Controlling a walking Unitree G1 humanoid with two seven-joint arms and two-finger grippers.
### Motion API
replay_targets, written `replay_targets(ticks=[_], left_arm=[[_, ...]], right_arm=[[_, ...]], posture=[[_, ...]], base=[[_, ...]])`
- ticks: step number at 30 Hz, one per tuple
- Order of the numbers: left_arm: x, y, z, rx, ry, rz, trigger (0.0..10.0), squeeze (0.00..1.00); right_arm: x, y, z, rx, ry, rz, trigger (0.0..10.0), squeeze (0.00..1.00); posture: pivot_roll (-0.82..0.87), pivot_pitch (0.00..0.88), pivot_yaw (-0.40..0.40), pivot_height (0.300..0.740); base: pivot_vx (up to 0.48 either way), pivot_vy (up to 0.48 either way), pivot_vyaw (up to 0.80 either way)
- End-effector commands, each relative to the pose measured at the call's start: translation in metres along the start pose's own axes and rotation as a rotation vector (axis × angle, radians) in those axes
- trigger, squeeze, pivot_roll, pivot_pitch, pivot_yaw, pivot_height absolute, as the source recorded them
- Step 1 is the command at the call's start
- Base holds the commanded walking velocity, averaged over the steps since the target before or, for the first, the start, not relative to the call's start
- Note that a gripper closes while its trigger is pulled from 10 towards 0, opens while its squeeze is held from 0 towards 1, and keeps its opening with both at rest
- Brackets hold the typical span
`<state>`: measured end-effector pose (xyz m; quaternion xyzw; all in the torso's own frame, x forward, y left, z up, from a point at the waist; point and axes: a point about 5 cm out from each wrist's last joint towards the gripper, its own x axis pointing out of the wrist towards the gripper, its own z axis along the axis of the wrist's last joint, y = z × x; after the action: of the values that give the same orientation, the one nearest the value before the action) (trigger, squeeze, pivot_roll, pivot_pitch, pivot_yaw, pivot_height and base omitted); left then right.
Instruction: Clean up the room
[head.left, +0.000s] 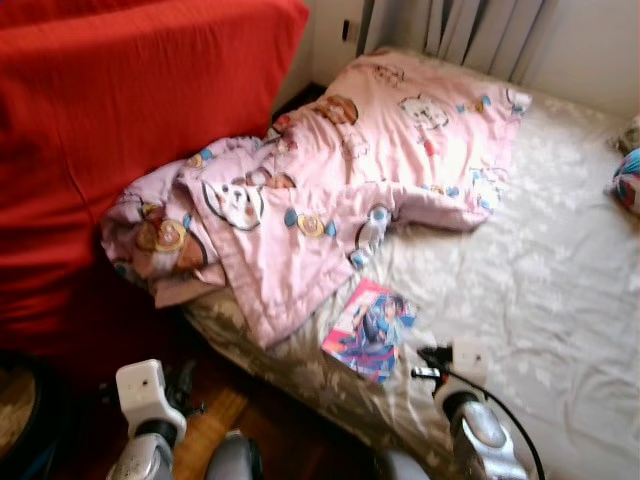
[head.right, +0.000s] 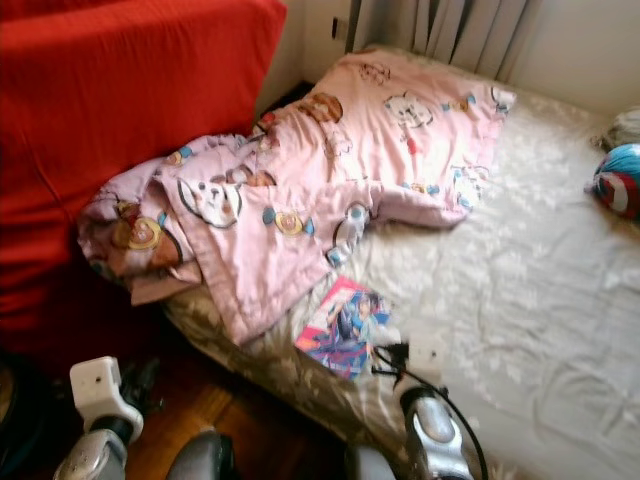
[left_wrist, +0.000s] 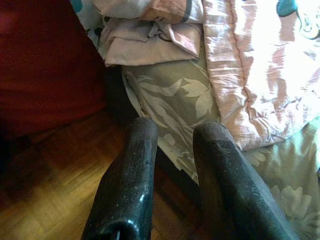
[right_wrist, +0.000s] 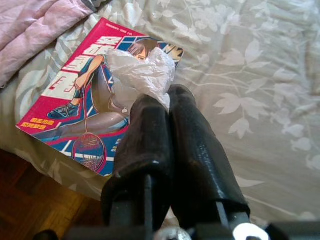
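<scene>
Crumpled white tissue (right_wrist: 141, 70), pinched between the closed fingers of the right tool (right_wrist: 167, 102), held just above a comic book (right_wrist: 80, 100). The book lies near the edge of the bed (head.left: 560, 300), beside a pink cartoon-print quilt (head.left: 330, 190); its red cover bears yellow lettering, too blurred to read, and a figure with a racket. Left tool (left_wrist: 175, 145): fingers narrowly apart, empty, over the wooden floor (left_wrist: 45, 195) beside the bed. Red cover (head.left: 120, 120) on the left.
</scene>
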<state>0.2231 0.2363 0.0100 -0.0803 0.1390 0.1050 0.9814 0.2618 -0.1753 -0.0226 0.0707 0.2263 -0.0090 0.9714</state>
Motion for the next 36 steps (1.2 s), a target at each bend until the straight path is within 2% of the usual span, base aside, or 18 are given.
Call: replay_targets(ticks=[1,4,6,9,14,17,24,36], left_arm=[[-0.004,0.011,-0.02,0.022,0.075,0.031,10.0,0.0],[-0.005,0.017,-0.035,0.03,0.159,0.037,10.0,0.0],[-0.009,0.019,-0.055,0.058,0.276,0.024,10.0,0.0],[-0.015,0.02,-0.072,0.107,0.381,0.006,10.0,0.0],[-0.026,0.024,-0.09,0.16,0.5,0.004,10.0,0.0],[-0.03,0.025,-0.096,0.154,0.527,0.02,10.0,0.0],[-0.032,0.022,-0.1,0.147,0.536,0.011,10.0,0.0],[-0.048,0.034,-0.113,0.201,0.639,0.02,10.0,0.0]], right_arm=[[-0.007,-0.011,-0.018,-0.01,0.096,-0.048,10.0,0.0],[-0.011,-0.016,-0.028,-0.021,0.16,-0.072,10.0,0.0],[-0.015,-0.019,-0.038,-0.013,0.21,-0.086,10.0,0.0],[-0.022,-0.026,-0.049,0.004,0.276,-0.125,10.0,0.0],[-0.034,-0.038,-0.066,0.04,0.357,-0.211,10.0,0.0],[-0.04,-0.038,-0.075,0.038,0.391,-0.208,10.0,0.0],[-0.043,-0.035,-0.08,0.074,0.387,-0.209,10.0,0.0],[-0.039,-0.015,-0.083,0.074,0.423,-0.128,10.0,0.0]], posture=[[0.12,0.065,-0.093,0.717],[0.13,0.042,-0.088,0.717],[0.13,0.029,-0.085,0.717],[0.13,0.019,-0.079,0.717],[0.13,0.007,-0.073,0.717],[0.13,0.001,-0.069,0.717],[0.13,0.0,-0.064,0.732],[0.13,0.02,-0.054,0.74]], base=[[0.0,0.0,0.0],[0.0,0.0,0.0],[0.0,0.0,0.0],[0.0,0.0,0.0],[0.0,0.0,0.0],[0.0,0.0,0.0],[0.0,0.0,0.0],[0.0,0.0,0.0]])
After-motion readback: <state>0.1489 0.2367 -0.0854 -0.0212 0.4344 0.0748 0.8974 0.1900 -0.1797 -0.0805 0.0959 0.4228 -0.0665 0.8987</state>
